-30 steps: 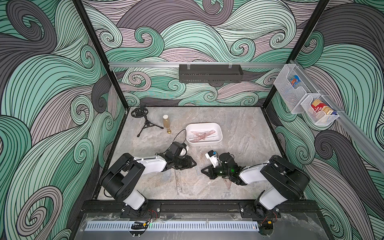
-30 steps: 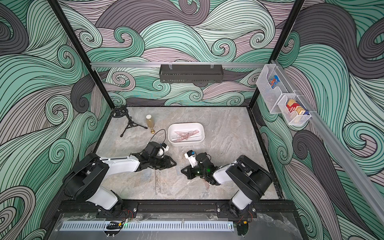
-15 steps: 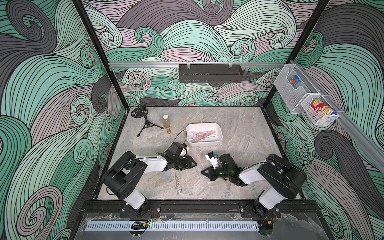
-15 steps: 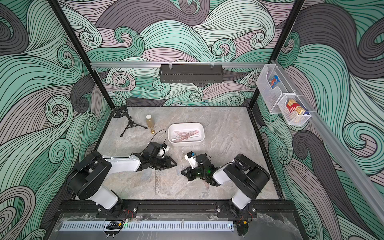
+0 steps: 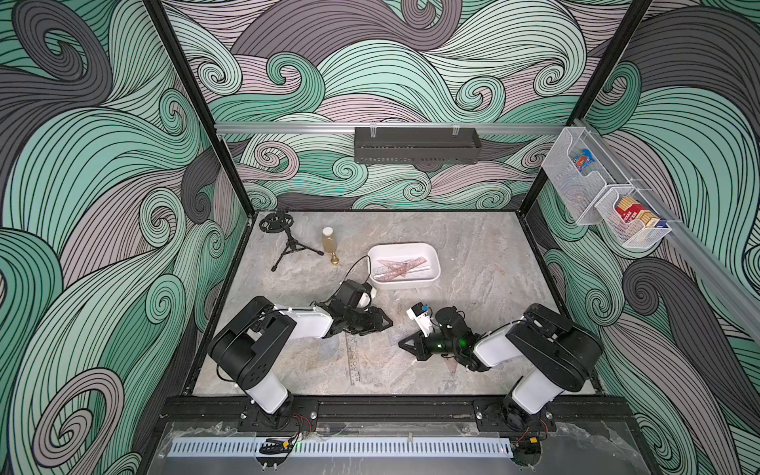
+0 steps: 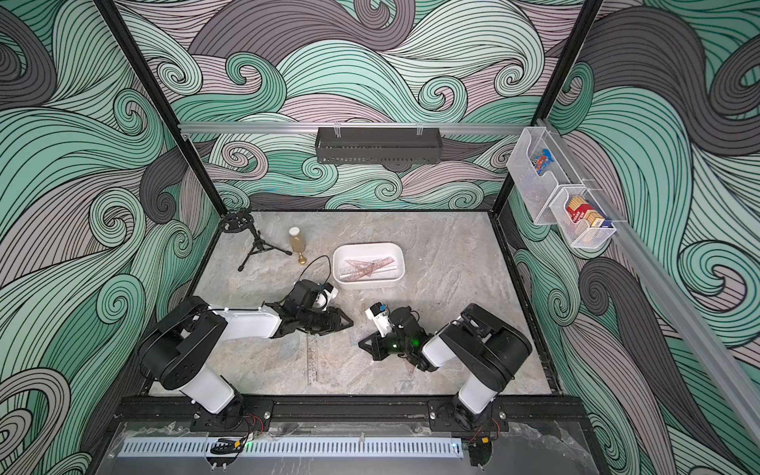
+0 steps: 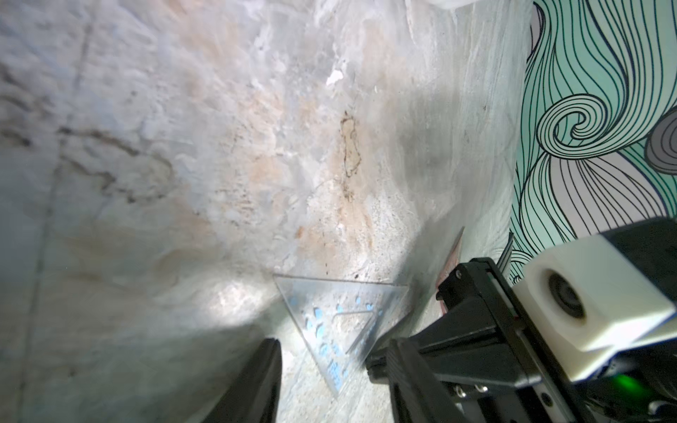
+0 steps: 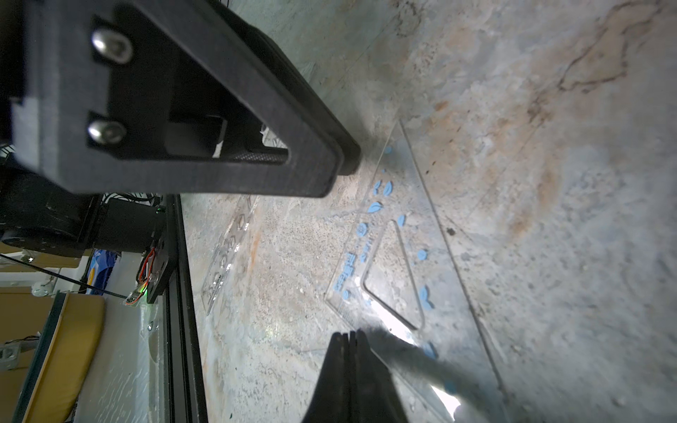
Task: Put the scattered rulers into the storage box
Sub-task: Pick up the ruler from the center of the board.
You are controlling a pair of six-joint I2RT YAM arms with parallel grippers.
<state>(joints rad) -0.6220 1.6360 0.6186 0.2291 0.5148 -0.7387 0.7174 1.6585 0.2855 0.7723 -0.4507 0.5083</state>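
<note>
Reaching low over the grey marbled counter (image 5: 485,288), I have both arms stretched toward its middle, their tips turned toward each other with a small gap between. My left hand (image 5: 385,325) is open: its two black fingers (image 7: 256,381) stand apart. In that wrist view one corner of a clear set square (image 7: 340,315) with blue markings lies flat on the counter between them, and I cannot tell whether either finger touches it. My right hand (image 5: 405,344) is closed, its fingertips (image 8: 344,351) pressed flat together with nothing between them. They sit at the edge of that same set square, close to its triangular cut-out. In both top views a clear straight ruler (image 5: 353,362) (image 6: 313,357) lies flat just nearer than my left hand, running toward the near edge of the counter. A pinkish ruler (image 7: 452,256) peeks out beside my right hand, mostly hidden by it, so I cannot make out its shape. The storage box (image 5: 405,285) stands on the counter farther away than both hands and apart from them. It holds a pinkish set square (image 5: 390,271) and at least one straight ruler lying across each other. Toward the far left corner stand a small black tripod (image 5: 288,246) and a bottle (image 5: 327,242) of amber liquid.
</note>
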